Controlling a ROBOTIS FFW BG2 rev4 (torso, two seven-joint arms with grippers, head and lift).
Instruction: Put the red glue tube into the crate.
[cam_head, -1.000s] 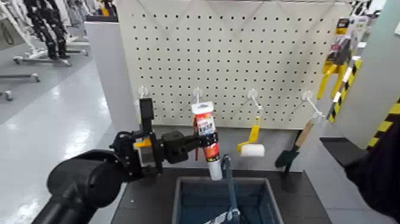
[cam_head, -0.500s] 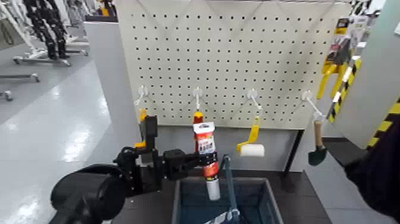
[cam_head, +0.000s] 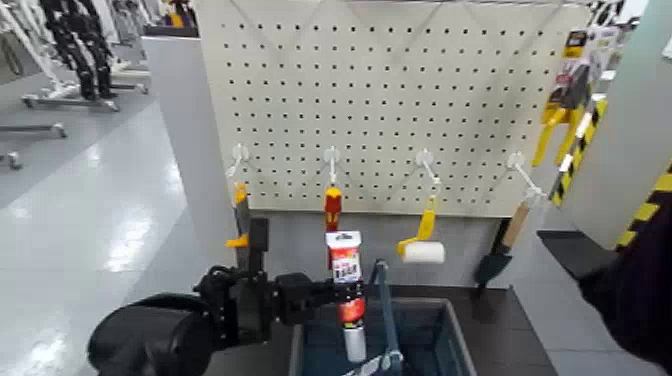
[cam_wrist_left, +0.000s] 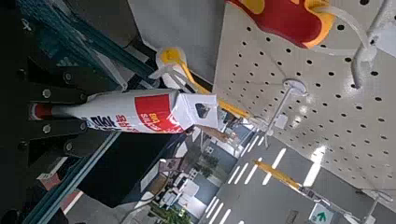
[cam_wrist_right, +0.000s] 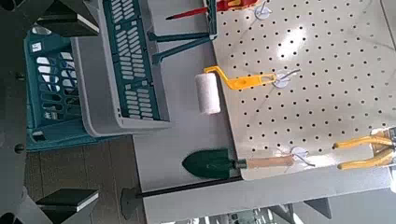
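Note:
The red glue tube (cam_head: 346, 270) hangs upright with its flat white end up. Its whitish cap points down into the opening of the crate (cam_head: 448, 335). My left gripper (cam_head: 333, 291) reaches in from the left and is shut on the tube's middle. In the left wrist view the tube (cam_wrist_left: 140, 112) lies across the picture between the dark fingers (cam_wrist_left: 51, 93). My right arm (cam_head: 640, 285) waits at the right edge. In the right wrist view its fingers (cam_wrist_right: 67, 199) stand wide apart, open, with the crate (cam_wrist_right: 135, 65) beyond them.
A white pegboard (cam_head: 400, 90) stands behind the crate. On its hooks hang a red-and-yellow screwdriver (cam_head: 332, 205), a yellow paint roller (cam_head: 423, 245), a trowel (cam_head: 495, 262) and a yellow clamp (cam_head: 238, 215). The crate's hoop handle (cam_head: 383, 305) rises just right of the tube.
My left gripper has come down with the tube, so the cap now sits lower in the crate's opening. The screwdriver behind it has come into view. The trowel has swung.

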